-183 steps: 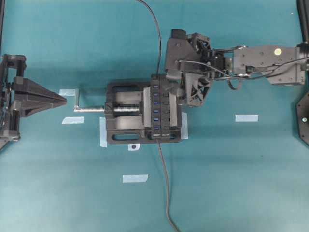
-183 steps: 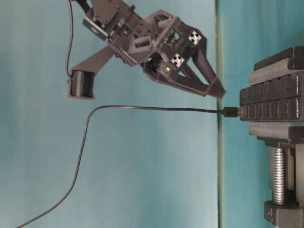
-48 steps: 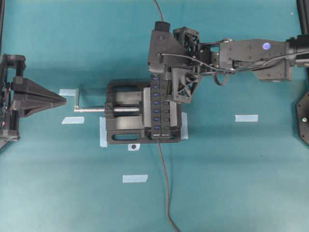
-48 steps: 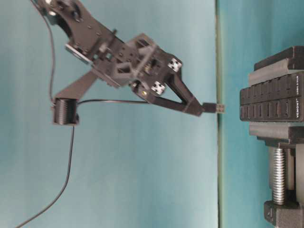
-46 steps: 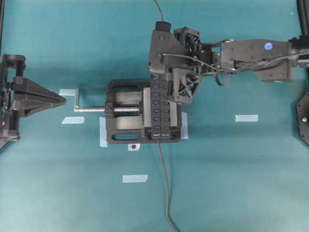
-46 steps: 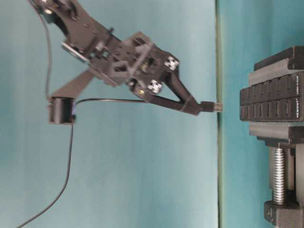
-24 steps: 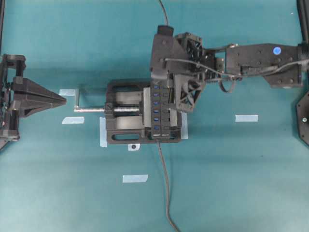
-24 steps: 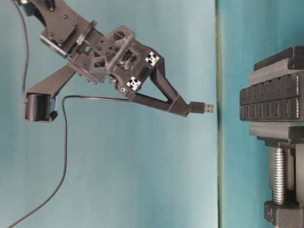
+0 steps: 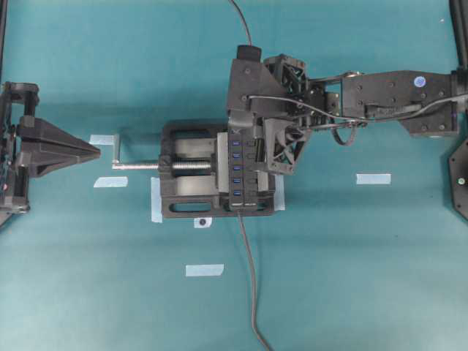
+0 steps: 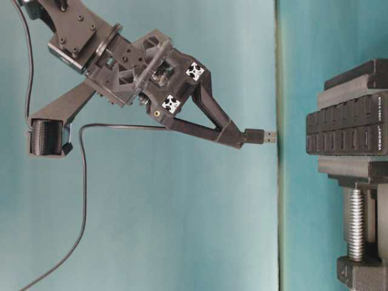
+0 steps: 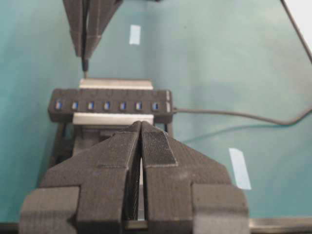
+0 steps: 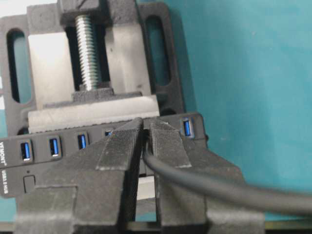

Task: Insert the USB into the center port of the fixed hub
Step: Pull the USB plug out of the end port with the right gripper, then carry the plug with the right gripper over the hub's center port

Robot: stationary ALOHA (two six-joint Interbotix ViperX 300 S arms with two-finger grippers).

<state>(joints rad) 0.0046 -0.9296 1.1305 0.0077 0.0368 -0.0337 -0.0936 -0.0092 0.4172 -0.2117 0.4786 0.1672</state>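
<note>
My right gripper [image 10: 237, 138] is shut on the USB [image 10: 262, 137], a small black plug whose metal tip points at the fixed hub [image 10: 345, 130] across a short gap. Its thin cable [image 12: 219, 187] trails back between the fingers [image 12: 122, 146]. From the left wrist, the USB [image 11: 85, 68] hangs above the hub's row of blue slots, offset from the center port [image 11: 107, 105] toward the end away from the hub's lead. The center port [image 9: 236, 155] is uncovered. My left gripper [image 9: 95, 150] rests shut and empty at the far left.
A black vise [image 9: 183, 197] with a silver screw handle [image 9: 139, 165] clamps the hub at mid-table. The hub's own dark lead [image 9: 248, 278] runs to the near edge. Pale tape strips [image 9: 373, 178] lie on the teal table.
My right gripper has carried the USB along the hub toward its middle and, over the last half second, slightly closer to the slots. The left gripper has stayed still.
</note>
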